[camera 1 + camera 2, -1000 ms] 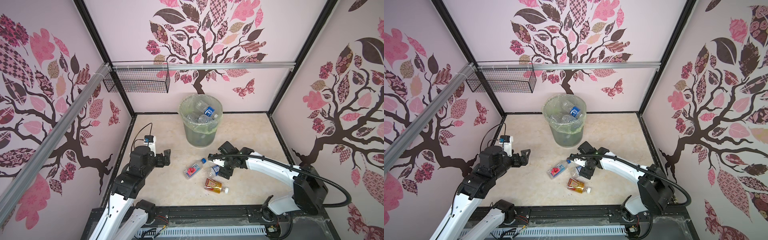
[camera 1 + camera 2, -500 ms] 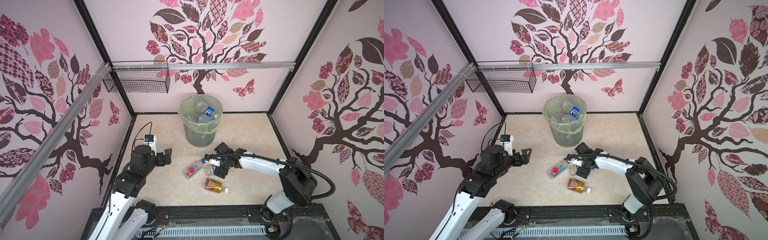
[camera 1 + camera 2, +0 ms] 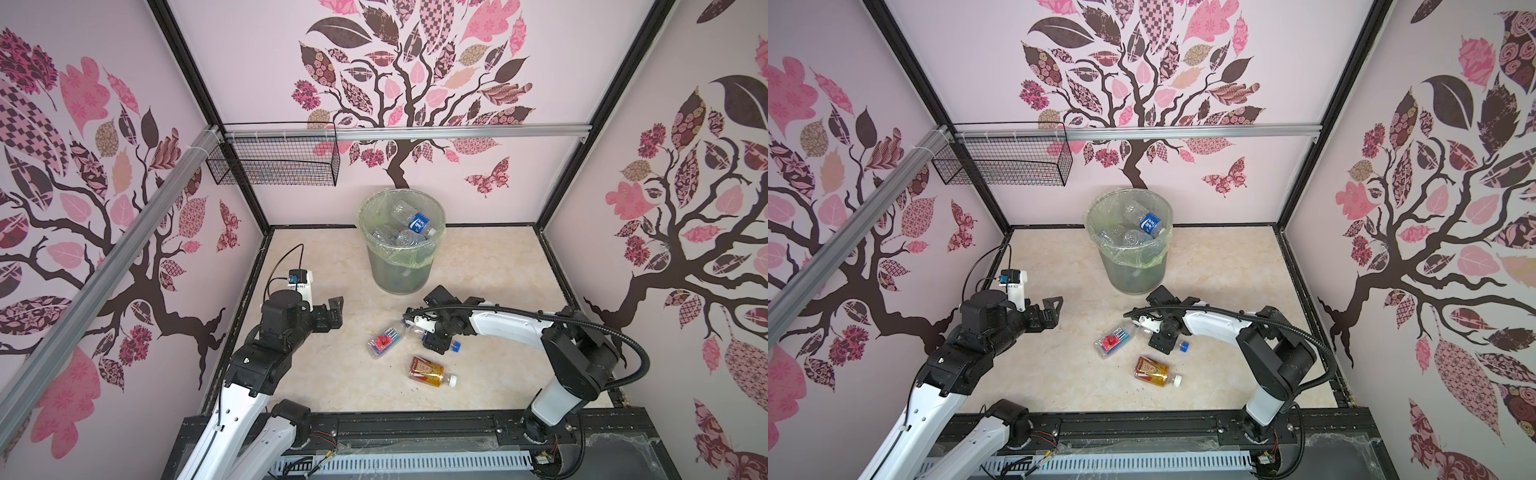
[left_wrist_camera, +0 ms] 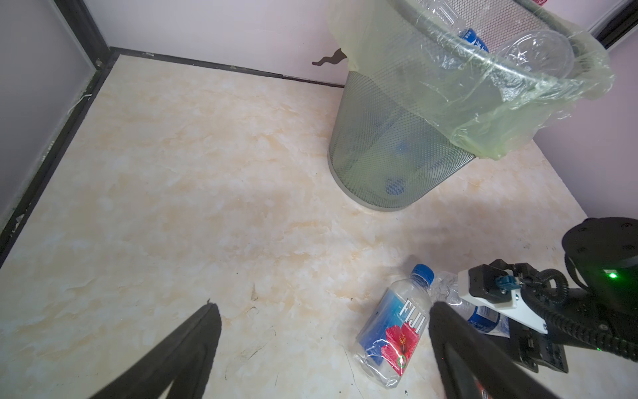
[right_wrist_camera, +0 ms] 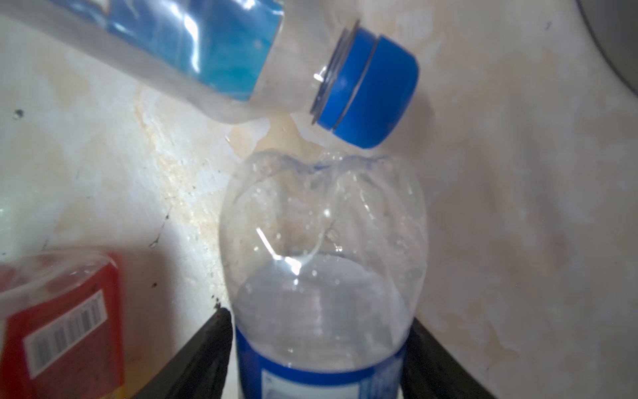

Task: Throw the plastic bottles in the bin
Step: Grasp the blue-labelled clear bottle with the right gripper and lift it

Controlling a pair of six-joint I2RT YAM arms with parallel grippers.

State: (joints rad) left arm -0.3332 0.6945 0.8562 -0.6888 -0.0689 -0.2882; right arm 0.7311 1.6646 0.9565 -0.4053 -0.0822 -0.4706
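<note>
The right gripper [image 3: 432,338] points down at the floor [image 3: 332,382]; its fingers [image 5: 207,352] press against the two sides of a clear bottle [image 5: 321,269] with a blue label, so it is clamped on that bottle, which lies flat, low at the floor; the bottle's base sticks out ahead of the fingertips, and its blue cap shows behind the gripper in both top views; just ahead of that base lies the capped neck of a Fiji bottle [image 3: 384,341], though whether the two touch I cannot tell; an amber bottle [image 3: 428,371] with a red label lies near the gripper, on the side towards the robot's base; the bin [image 3: 399,274] stands beyond the gripper and apart from it, lined with a greenish bag and holding several bottles [image 3: 417,220]; the left gripper [image 4: 322,307] hangs above the floor, fingers wide apart with nothing between them; the Fiji bottle lies ahead of it, well below it on the floor; the bin stands farther ahead.
</note>
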